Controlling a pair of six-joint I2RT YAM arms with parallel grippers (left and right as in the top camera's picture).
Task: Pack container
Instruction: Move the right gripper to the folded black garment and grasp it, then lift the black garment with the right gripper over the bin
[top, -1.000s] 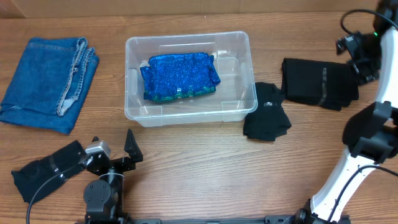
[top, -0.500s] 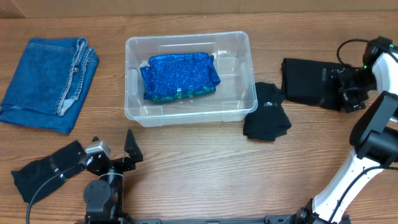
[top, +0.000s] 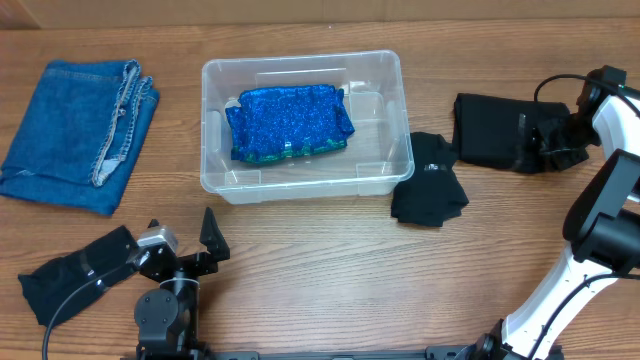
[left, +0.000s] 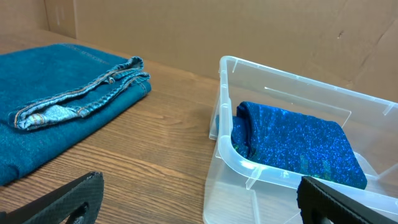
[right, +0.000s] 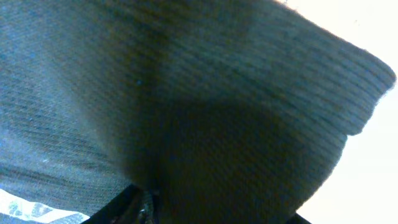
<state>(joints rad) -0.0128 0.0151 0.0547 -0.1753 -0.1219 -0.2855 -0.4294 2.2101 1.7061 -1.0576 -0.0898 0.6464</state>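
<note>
The wooden table (top: 300, 290) takes up the whole overhead view. On its far left lies a folded pair of blue jeans (top: 75, 120). The clear container (top: 404, 120) sits upright near the middle of the table, well apart from the jeans. A folded, sparkly blue cloth (top: 288, 120) lies inside it, toward its left half.

To the right of the container, and apart from it, a folded black garment (top: 495, 130) lies flat. A smaller crumpled black garment (top: 430, 185) lies between the two, touching the container's near right corner. Another black cloth (top: 45, 285) lies at the near left edge.

The right gripper (top: 548, 140) is down on the right end of the folded black garment. Its wrist camera shows only dark ribbed fabric, so I cannot tell how its fingers stand.

The left gripper (top: 183, 245) is held up at the near edge, facing the container with its fingers spread wide and nothing between them.
</note>
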